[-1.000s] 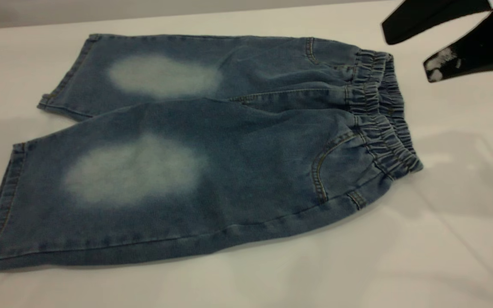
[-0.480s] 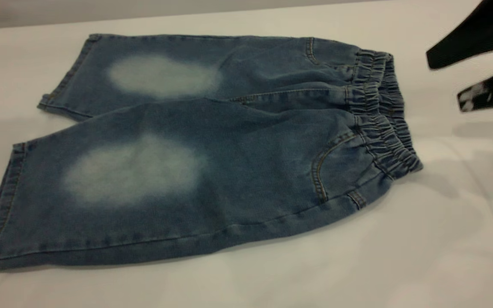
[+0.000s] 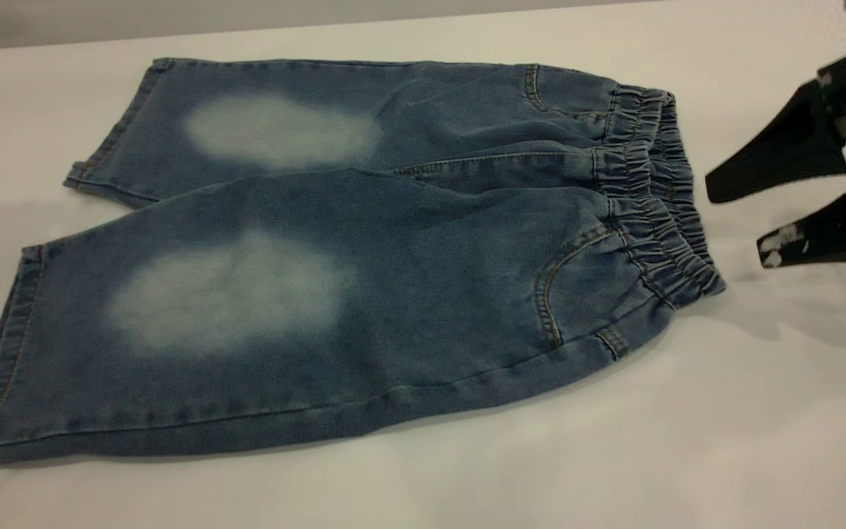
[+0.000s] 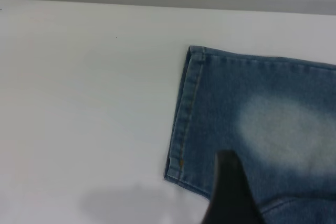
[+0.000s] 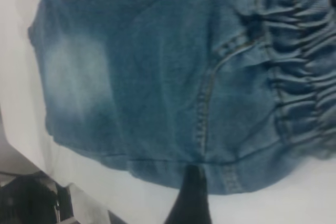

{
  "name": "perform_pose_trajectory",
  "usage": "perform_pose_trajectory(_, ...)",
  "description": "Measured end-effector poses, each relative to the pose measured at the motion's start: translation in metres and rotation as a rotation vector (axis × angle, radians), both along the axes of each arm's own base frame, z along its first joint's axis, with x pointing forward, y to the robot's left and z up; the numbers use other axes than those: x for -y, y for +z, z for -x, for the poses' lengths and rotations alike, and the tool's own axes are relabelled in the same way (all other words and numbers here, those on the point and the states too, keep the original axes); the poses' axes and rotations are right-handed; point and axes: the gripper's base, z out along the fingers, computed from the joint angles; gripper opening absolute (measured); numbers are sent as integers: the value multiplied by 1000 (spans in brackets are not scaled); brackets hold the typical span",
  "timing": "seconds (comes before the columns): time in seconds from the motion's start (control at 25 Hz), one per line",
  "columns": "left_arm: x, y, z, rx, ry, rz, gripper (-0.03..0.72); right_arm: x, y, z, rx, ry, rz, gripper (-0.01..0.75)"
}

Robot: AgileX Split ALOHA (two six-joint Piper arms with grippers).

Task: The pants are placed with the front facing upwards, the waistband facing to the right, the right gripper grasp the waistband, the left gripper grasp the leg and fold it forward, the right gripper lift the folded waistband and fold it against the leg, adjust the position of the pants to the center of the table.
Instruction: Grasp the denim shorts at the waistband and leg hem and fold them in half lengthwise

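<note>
The short, wide-legged blue denim pants (image 3: 335, 257) lie flat, front up, across the plain white desk (image 3: 724, 441), with the gathered elastic waistband (image 3: 654, 198) toward its right edge. The black wedge-fingered right tool (image 3: 746, 220) hangs just beside that band, spread wide, likely lining up its grasp.

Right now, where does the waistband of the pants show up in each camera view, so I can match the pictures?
Exterior view: the waistband runs down the pants' right end, just left of the open right gripper.
Left wrist view: not in it; only a leg hem and a pale patch show.
Right wrist view: the waistband fills the right edge.
Shared landmark: the curved tan-stitched pocket seam beside the waistband.
</note>
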Motion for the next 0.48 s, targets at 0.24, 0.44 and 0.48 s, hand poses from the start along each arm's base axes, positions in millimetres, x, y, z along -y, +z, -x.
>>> perform_pose_trajectory(0.24, 0, 0, 0, 0, 1, 4, 414, 3, -19, 0, -25, -40, 22, 566)
perform_pose_trajectory(0.44, 0, 0, 0, 0, 1, 4, 414, 3, -29, -2, -12, -64, 8, 566)
perform_pose_trajectory(0.48, 0, 0, 0, 0, 1, 4, 414, 3, -29, -3, -5, -68, 7, 566)
